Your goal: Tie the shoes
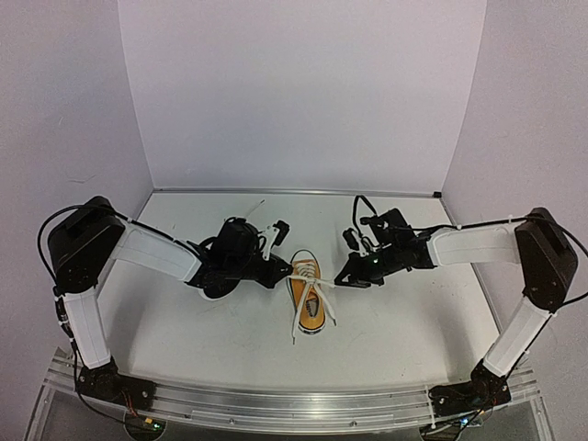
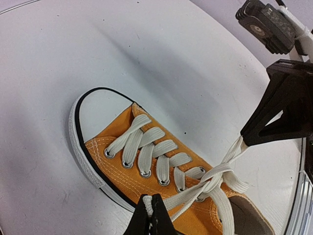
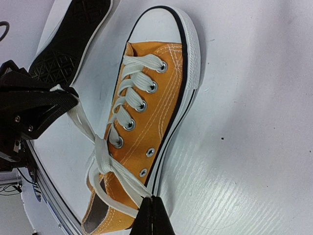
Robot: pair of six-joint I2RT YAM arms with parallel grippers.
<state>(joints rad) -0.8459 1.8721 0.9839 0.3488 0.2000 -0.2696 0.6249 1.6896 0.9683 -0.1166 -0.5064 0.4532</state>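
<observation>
The orange shoe (image 1: 310, 299) lies mid-table, toe away from me; it also shows in the left wrist view (image 2: 146, 147) and the right wrist view (image 3: 156, 98). Its white laces are tied in a bow knot (image 2: 215, 178) over the tongue. My left gripper (image 1: 283, 271) is shut on one loop of the bow at the shoe's left side. My right gripper (image 1: 342, 278) is shut on the other loop (image 3: 129, 188) at the shoe's right side. Both loops run taut from the knot. The other shoe lies sole up (image 3: 73, 39) under my left arm, mostly hidden in the top view.
White walls (image 1: 294, 92) close the table on three sides. An aluminium rail (image 1: 294, 404) runs along the near edge. Loose lace ends (image 1: 296, 326) trail beside the orange shoe's heel.
</observation>
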